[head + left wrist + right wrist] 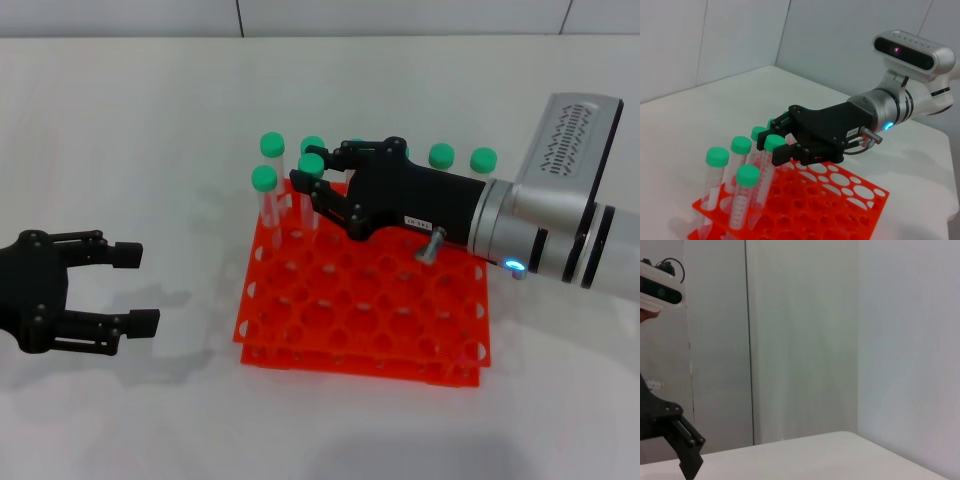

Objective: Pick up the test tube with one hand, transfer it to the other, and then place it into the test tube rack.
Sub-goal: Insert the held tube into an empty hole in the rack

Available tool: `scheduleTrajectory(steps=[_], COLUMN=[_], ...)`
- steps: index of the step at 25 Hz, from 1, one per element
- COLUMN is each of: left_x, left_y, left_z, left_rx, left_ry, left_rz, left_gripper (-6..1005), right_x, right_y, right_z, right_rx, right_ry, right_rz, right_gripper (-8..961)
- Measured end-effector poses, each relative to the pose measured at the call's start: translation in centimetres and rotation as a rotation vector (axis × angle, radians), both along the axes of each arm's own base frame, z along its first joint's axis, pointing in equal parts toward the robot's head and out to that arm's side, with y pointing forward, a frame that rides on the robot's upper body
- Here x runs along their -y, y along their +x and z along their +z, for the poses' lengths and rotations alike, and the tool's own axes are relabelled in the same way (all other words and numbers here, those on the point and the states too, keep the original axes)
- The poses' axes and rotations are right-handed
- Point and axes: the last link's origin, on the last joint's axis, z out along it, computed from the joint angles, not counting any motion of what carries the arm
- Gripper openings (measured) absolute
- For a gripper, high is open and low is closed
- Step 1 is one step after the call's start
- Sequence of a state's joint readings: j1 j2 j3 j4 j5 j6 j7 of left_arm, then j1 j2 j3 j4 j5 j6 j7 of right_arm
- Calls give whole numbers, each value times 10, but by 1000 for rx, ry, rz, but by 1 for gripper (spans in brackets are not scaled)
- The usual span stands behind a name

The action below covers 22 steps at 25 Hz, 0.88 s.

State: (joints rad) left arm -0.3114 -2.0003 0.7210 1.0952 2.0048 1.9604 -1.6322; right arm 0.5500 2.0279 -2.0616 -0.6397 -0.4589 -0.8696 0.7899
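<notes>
The orange-red test tube rack [400,330] lies at the table's middle. My right gripper [312,172], the one with the white label, reaches over the rack's far left part and is shut on the test tube [311,163] just below its green cap. In the left wrist view the same gripper [775,142] holds the tube [768,170] slightly tilted, with its lower end down among the rack's holes. My left gripper [137,288] hangs open and holds nothing, left of the rack and apart from it.
Several other green-capped tubes stand in the rack: a few at its far left corner [263,179] [272,146] and two along the far right edge [441,155] [483,159]. The near rows of holes are unfilled. The white table [120,130] surrounds the rack.
</notes>
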Motion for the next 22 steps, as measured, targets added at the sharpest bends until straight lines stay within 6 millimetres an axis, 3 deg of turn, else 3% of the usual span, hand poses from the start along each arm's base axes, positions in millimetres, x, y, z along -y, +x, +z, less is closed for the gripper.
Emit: scheduleTrajectory(steps=[14,22], left_x=[0,1], left_y=[0,-1], left_z=[0,0], left_rx=[0,0], left_ry=[0,0], left_rz=[0,3], left_gripper=[880,879], right_x=[2,4], right_y=[-2,-3], right_z=[-1,0], right_rx=[2,-5], right_ry=[-10,-16], right_rz=[17,27], right_gripper=[265,367])
